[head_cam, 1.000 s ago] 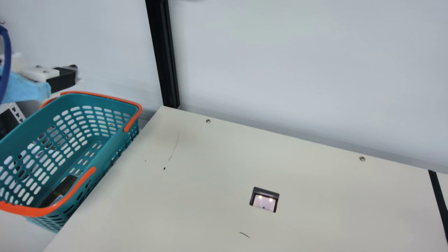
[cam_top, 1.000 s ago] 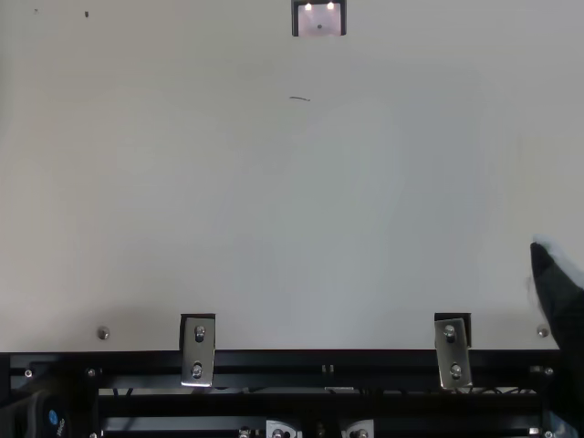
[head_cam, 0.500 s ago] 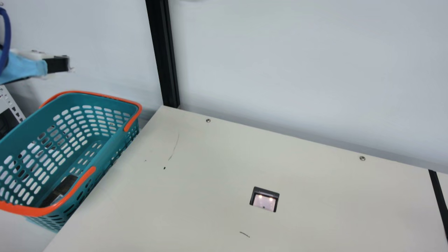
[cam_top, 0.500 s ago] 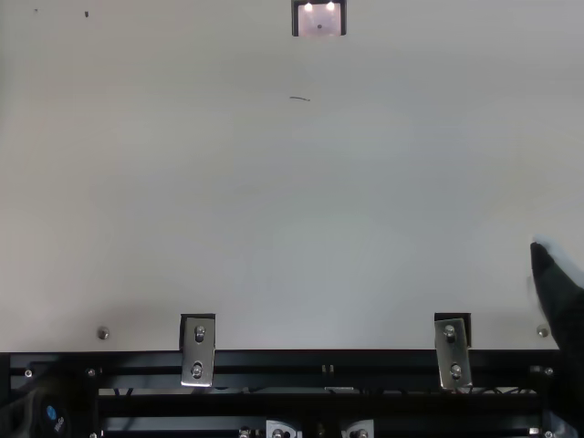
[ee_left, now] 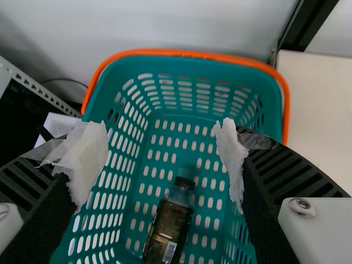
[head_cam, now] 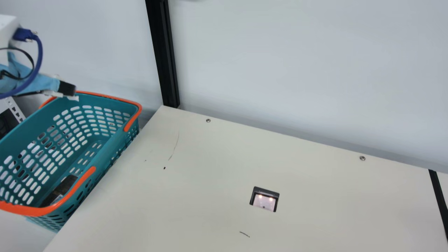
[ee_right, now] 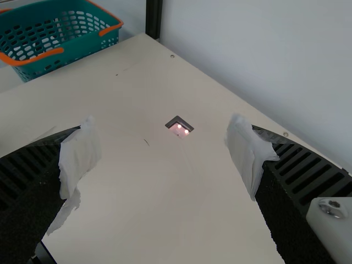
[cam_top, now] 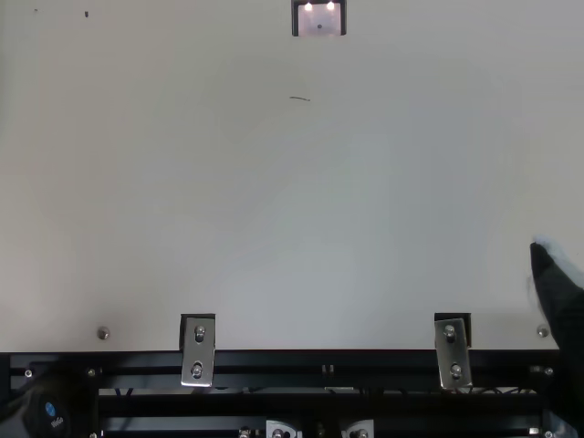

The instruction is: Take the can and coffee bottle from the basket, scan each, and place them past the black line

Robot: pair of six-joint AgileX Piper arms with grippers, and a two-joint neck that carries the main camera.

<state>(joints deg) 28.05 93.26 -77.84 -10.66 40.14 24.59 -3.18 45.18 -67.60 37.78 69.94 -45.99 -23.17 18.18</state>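
main view: the cream table [head_cam: 210, 175] sits as it did, and so does the teal basket [head_cam: 105, 154] beside its left edge. the left arm [head_cam: 45, 83] has changed: it reaches farther into sight and lower, its tip in front of the basket's far rim. that suggests a pick-up is being lined up.

the black line [head_cam: 439, 206] runs near the table's right side. in the left wrist view, the left gripper [ee_left: 164, 157] is spread wide above the basket, nothing between its fingers. the right gripper [ee_right: 164, 157], in its own wrist view, is also wide apart over the table and holds nothing.

the coffee bottle [ee_left: 169, 225] lies on the basket floor, near the wall next to the table. where the can is cannot be told. the open top gives a way down, but the walls and orange handles [head_cam: 75, 190] could catch spread fingers, so a narrower gap may help. the small scanner [head_cam: 264, 201] sits in the tabletop, between basket and line.
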